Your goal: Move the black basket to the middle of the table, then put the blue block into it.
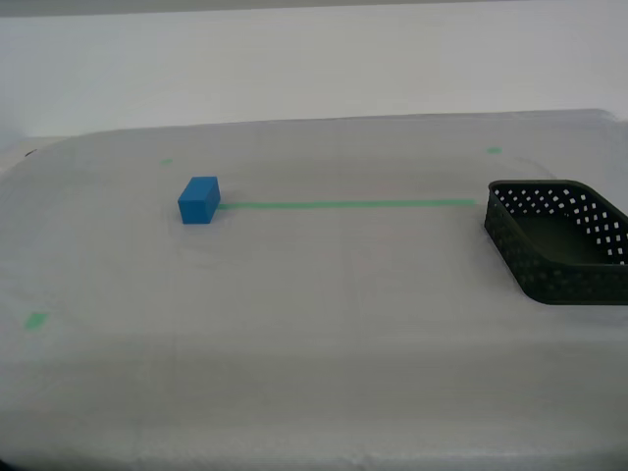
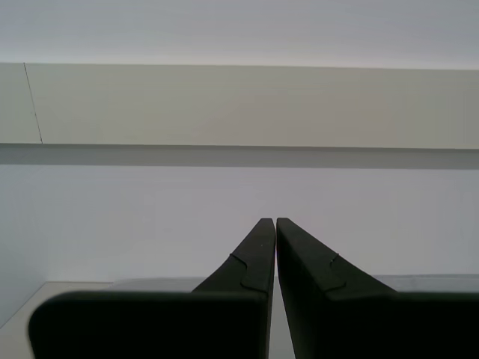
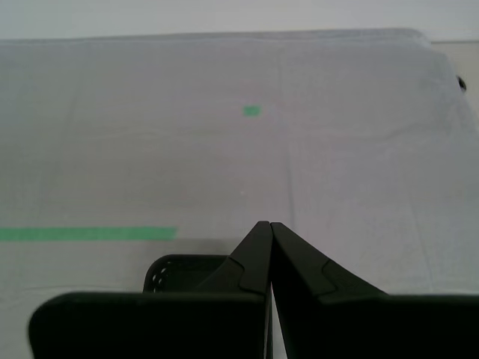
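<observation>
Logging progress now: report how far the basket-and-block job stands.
Nothing looks done: the black basket sits at the exterior view's right edge, the blue block outside it by the green tape line. Nothing in hand: my first pincer and second pincer are shut, empty. Both steps remain.

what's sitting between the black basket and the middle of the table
Nothing visible. The black basket sits at the exterior view's right edge, and the table cloth toward the middle is bare apart from the flat green tape line. The blue block lies beyond the line's far end.
</observation>
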